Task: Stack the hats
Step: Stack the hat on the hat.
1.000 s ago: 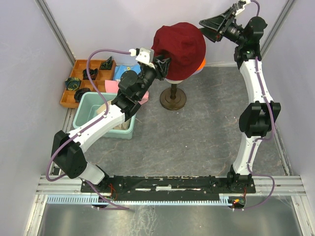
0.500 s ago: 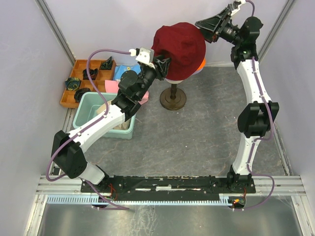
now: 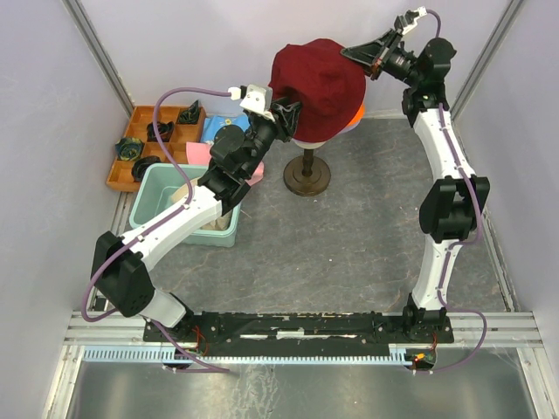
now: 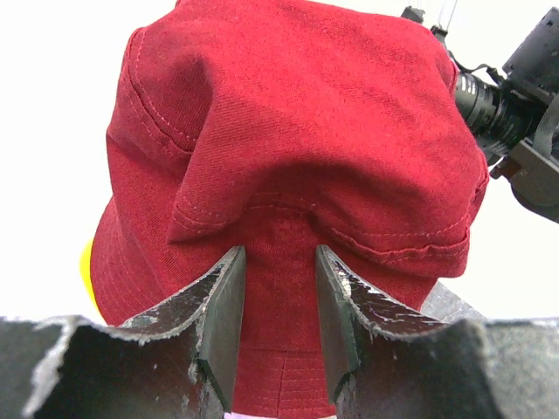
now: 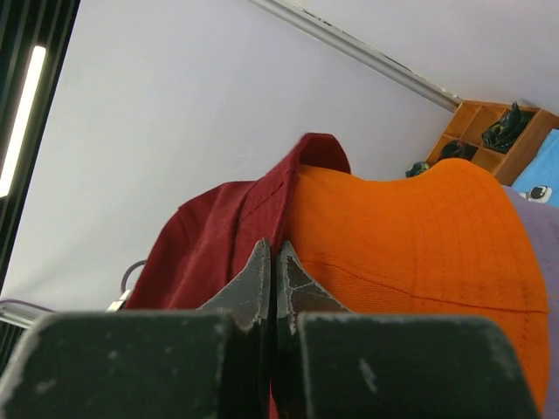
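We log the dark red hat [image 3: 319,83] upper centre of the top view, pulled over the orange hat [image 5: 410,236] on top of the stand [image 3: 307,175], which rests on the table [image 3: 367,227]. It's soft twill with a stitched brim and a creased crown. The left gripper [image 4: 279,257] has its jaws half-parted, pinching nothing, low against the hat's side. The right gripper [image 5: 275,255] has its jaws closed on the brim edge, tight against the orange. We'd pull both sides down evenly and gently, so the orange doesn't drag and the stand doesn't tip.
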`<state>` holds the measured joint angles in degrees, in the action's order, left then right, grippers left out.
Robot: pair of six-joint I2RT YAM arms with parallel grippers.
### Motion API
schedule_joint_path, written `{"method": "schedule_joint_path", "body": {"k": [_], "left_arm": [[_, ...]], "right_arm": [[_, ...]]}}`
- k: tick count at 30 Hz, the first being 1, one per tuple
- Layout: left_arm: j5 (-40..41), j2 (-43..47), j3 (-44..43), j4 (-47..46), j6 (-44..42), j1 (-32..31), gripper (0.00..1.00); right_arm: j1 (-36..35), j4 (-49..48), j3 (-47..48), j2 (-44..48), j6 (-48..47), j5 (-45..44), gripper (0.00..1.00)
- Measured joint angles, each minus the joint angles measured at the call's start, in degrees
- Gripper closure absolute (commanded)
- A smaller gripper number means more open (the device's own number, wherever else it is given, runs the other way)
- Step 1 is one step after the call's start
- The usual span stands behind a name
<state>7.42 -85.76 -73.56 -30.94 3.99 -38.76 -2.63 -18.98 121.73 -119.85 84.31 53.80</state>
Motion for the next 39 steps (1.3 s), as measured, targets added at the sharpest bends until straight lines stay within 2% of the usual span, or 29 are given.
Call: {"method": "schedule_joint_path", "body": {"k": [12,19,25,31,39], "left_arm": [[1.64,0.13,1.22,-0.48,-1.03,0.00,0.51],[2.03,0.52,1.75,-0.66,-1.03,0.00,0.49],[2.71,3.02,1.86,0.59,-1.05,0.00,0.37],[3.61,8.33,-1.99,5.42,-2.14,0.00,0.34],[5.92,14.12,-3.21,6.03,-3.02,0.00,0.32]], "right_arm": [[-0.02,-4.44,-11.98,4.90,-0.87,-6.16,1.00],[-0.46,5.20,-11.43,7.69,-10.82,-8.70,1.00],[-1.25,14.03,-9.55,9.38,-20.26,-11.69,1.00],[-1.36,15.82,-10.03,9.94,-23.45,-13.64,1.00],[-2.27,16.68,-11.32,11.04,-25.99,-17.49,1.00]]}}
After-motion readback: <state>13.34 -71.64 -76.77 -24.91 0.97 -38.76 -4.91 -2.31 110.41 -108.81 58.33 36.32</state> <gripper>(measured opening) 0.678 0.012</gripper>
